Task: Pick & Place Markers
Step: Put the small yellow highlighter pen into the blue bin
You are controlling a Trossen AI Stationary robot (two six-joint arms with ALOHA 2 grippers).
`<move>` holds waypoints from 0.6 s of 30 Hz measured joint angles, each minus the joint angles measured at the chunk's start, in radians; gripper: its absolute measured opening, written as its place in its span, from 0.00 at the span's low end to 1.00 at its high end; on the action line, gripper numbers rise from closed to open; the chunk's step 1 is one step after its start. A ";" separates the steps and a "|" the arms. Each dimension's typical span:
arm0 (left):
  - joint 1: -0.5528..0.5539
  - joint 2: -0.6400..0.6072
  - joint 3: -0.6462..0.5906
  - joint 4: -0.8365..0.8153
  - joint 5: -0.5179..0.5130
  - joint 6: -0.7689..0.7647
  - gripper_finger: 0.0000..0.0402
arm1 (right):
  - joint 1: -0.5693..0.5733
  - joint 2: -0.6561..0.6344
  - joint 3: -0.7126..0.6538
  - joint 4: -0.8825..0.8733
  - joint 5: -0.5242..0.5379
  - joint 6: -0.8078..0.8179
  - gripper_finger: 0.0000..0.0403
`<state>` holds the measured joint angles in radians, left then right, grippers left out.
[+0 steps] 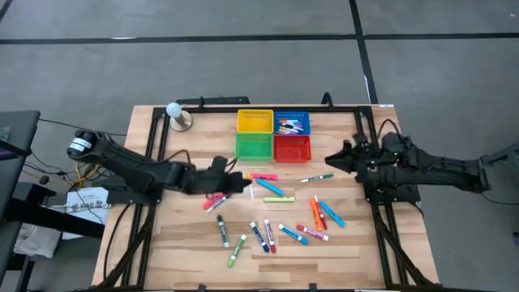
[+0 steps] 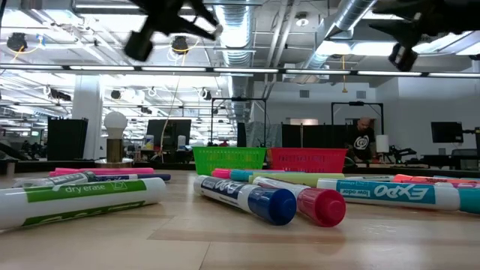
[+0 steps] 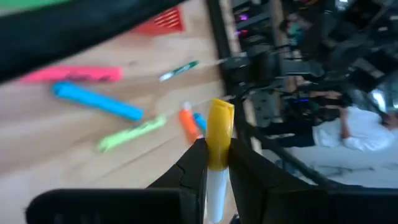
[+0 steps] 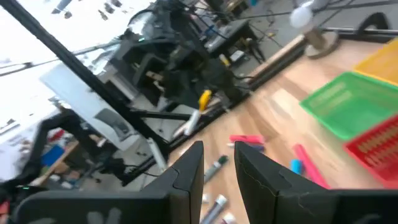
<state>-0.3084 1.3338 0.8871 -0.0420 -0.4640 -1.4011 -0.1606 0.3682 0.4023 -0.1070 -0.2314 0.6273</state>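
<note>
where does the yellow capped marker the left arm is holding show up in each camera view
High view: hidden at the left pincer.
Low view: not in it.
Left wrist view: yellow-capped marker, centre, clamped between the fingers.
Right wrist view: far off, left of centre.
Shared landmark: green basket.

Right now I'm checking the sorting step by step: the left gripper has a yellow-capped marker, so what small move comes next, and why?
Probably carry it toward the yellow basket. The left gripper is shut on the yellow-capped marker, lifted above the table, short of the baskets.
</note>
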 joint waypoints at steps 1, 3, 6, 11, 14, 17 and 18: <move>0.023 0.000 0.000 0.025 0.022 0.028 0.14 | 0.005 0.029 0.000 0.040 -0.004 0.001 0.20; 0.064 0.000 0.000 0.065 0.061 0.071 0.14 | 0.021 0.093 0.000 0.135 -0.006 0.002 0.21; 0.118 0.000 0.000 0.101 0.111 0.112 0.14 | 0.046 0.208 0.000 0.262 -0.005 0.002 0.24; 0.189 0.000 0.000 0.142 0.191 0.143 0.14 | 0.071 0.410 0.000 0.449 -0.006 0.046 0.34; 0.221 0.000 0.000 0.161 0.230 0.148 0.14 | 0.070 0.528 0.000 0.574 -0.006 0.080 0.42; 0.242 0.000 0.000 0.165 0.259 0.149 0.14 | 0.063 0.635 0.000 0.716 -0.017 0.117 0.50; 0.247 0.000 0.000 0.166 0.264 0.149 0.14 | 0.058 0.668 0.000 0.762 -0.027 0.134 0.52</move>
<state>-0.0617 1.3342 0.8875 0.1245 -0.2001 -1.2526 -0.1026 1.0366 0.4023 0.6551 -0.2585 0.7608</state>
